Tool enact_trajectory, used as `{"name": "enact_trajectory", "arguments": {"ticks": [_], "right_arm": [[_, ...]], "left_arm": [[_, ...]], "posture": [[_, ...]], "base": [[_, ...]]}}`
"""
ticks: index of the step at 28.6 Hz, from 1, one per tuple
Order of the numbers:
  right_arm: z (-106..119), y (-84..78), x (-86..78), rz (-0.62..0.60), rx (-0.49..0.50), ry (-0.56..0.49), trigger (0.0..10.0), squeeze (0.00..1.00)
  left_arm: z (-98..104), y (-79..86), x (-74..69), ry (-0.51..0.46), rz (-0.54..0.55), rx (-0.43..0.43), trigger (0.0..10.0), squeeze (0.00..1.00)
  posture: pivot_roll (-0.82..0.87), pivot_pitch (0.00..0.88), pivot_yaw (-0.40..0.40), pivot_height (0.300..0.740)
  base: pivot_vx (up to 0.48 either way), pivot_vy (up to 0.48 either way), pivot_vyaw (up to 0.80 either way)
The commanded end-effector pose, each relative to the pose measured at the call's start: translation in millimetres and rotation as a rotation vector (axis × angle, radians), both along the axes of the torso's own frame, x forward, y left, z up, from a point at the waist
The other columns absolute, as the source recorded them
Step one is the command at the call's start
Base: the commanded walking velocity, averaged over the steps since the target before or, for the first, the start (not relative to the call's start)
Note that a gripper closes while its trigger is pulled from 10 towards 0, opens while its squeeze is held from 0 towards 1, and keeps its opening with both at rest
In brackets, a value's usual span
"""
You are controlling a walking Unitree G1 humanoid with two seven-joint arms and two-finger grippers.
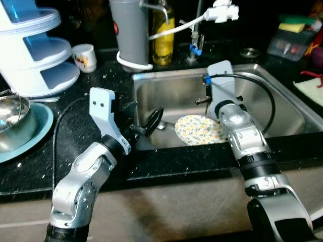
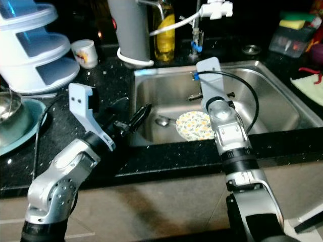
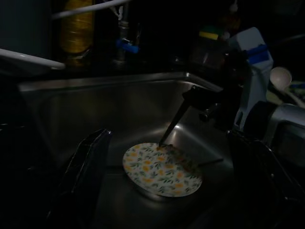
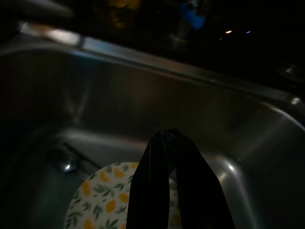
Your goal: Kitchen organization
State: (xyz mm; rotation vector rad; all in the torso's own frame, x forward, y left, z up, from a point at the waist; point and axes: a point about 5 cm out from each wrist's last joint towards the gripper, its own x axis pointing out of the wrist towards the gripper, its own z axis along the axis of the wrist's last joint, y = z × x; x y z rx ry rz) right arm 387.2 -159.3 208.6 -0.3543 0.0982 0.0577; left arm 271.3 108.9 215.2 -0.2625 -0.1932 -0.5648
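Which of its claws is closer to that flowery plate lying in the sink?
The right claw: its closed fingertips hang right at the flowery plate, inside the sink. The left claw hovers open above the sink's left rim, off to the plate's side.

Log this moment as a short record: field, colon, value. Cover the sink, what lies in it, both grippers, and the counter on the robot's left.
sink: steel basin set in a black counter
in sink: flowered plate lying flat, spoon beside it
right gripper: inside the basin, fingers together, tips over the plate's far edge, holding nothing
left gripper: open, at the sink's left rim, pointing toward the plate
counter, left side: white cup, white and blue stacked rack, metal bowl on a blue plate
behind sink: yellow bottle, grey jug
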Motion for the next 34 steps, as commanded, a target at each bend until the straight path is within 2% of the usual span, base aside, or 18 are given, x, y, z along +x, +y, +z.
{"name": "enact_trajectory", "arguments": {"ticks": [1,7,8,9,10,11,12,15,17,19,22,23,27,31,34], "right_arm": [[-10,13.7,-1.1,0.057,-0.025,0.073,10.0,0.0],[-32,28.6,-8.4,0.144,-0.059,0.184,10.0,0.0],[-34,30.4,-9.6,0.157,-0.053,0.192,10.0,0.11],[-35,31.5,-10.2,0.165,-0.047,0.195,10.0,0.11],[-36,31.9,-10.3,0.168,-0.042,0.195,10.0,0.37],[-36,32.1,-10.4,0.169,-0.039,0.195,10.0,0.37],[-35,31.9,-10.1,0.167,-0.027,0.185,10.0,1.0],[-32,30.6,-8.8,0.159,-0.007,0.154,10.0,1.0],[-20,25.9,-5.4,0.131,0.073,0.075,10.0,1.0],[-8,23.6,-4.0,0.133,0.159,0.009,10.0,1.0],[-2,22.6,-3.9,0.14,0.203,-0.021,10.0,0.94],[0,19.8,-3.9,0.13,0.248,-0.041,10.0,0.0],[3,19.9,-4.5,0.144,0.304,-0.053,10.0,0.0],[12,25.1,-7.5,0.212,0.444,-0.111,10.0,0.0],[18,28.9,-9.6,0.253,0.48,-0.15,10.0,0.0]], "left_arm": [[-10,2.6,-1.0,0.039,0.016,0.061,10.0,0.0],[-26,9.6,0.4,0.11,0.047,0.124,10.0,0.0],[-29,7.9,-1.7,0.127,0.021,0.129,10.0,0.0],[-30,6.6,-3.3,0.137,0.002,0.132,10.0,0.0],[-32,4.5,-5.1,0.141,-0.023,0.135,10.0,0.0],[-32,3.2,-6.3,0.142,-0.038,0.137,10.0,0.0],[-34,1.4,-8.2,0.141,-0.055,0.156,10.0,0.0],[-35,0.5,-9.3,0.139,-0.059,0.169,10.0,0.0],[-34,1.1,-8.2,0.126,-0.04,0.177,10.0,0.0],[-29,3.8,-3.5,0.117,0.001,0.146,10.0,0.0],[-27,6.0,-1.0,0.11,0.026,0.137,10.0,0.0],[-26,8.5,0.6,0.114,0.049,0.14,10.0,0.0],[-25,10.4,1.7,0.114,0.064,0.129,10.0,0.0],[-21,10.9,3.1,0.092,0.093,0.148,10.0,0.0],[-21,9.4,3.7,0.082,0.112,0.17,10.0,0.0]], "posture": [[0.02,0.0,0.004,0.74],[0.02,0.0,0.0,0.74],[0.02,0.0,0.0,0.74],[0.02,0.0,0.0,0.74],[0.02,0.0,-0.001,0.74],[0.02,0.0,-0.001,0.74],[0.02,0.0,0.001,0.74],[0.02,0.0,0.0,0.74],[0.02,0.0,0.002,0.74],[0.02,0.0,0.004,0.74],[0.02,0.0,0.006,0.74],[0.02,0.0,0.008,0.74],[0.01,0.0,0.011,0.74],[0.01,0.0,0.01,0.74],[0.01,0.0,0.009,0.74]], "base": [[0.0,0.0,0.0],[0.0,0.0,0.0],[0.0,0.0,0.0],[0.0,0.0,0.0],[0.0,0.0,0.0],[0.0,0.0,0.0],[0.0,0.0,0.0],[0.0,0.0,0.0],[0.0,0.0,0.0],[0.0,0.0,0.0],[0.0,0.0,0.0],[0.0,0.0,0.0],[0.0,0.0,0.0],[0.0,0.0,0.0],[-0.082,0.0,0.0]]}}
